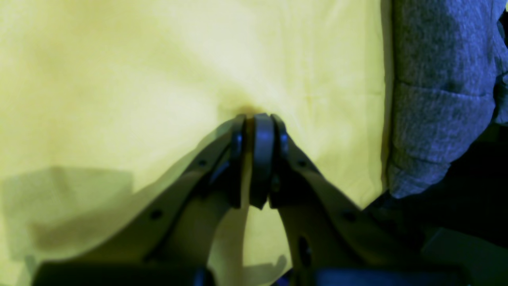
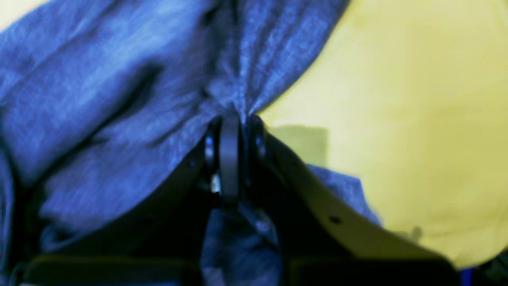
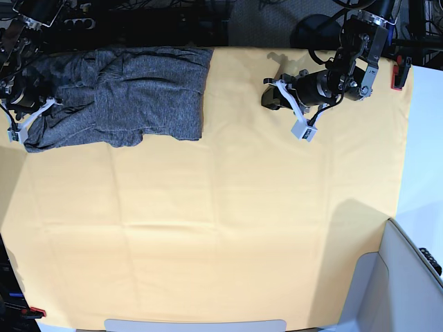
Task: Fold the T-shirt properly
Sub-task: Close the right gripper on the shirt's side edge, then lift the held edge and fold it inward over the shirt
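Right gripper (image 2: 234, 119) clamped on bunched T-shirt (image 3: 118, 97) at far left of yellow cloth (image 3: 221, 228). Left gripper (image 1: 258, 119) pressed together, empty, far right.

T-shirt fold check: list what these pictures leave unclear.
- T-shirt: bunched in the base view, so sleeves and collar are hidden in its own folds.
- Right claw: its tips are buried in gathered fabric in the blurred right wrist view.
- Left claw: shut over the yellow cloth; whether it touches the cloth is unclear.
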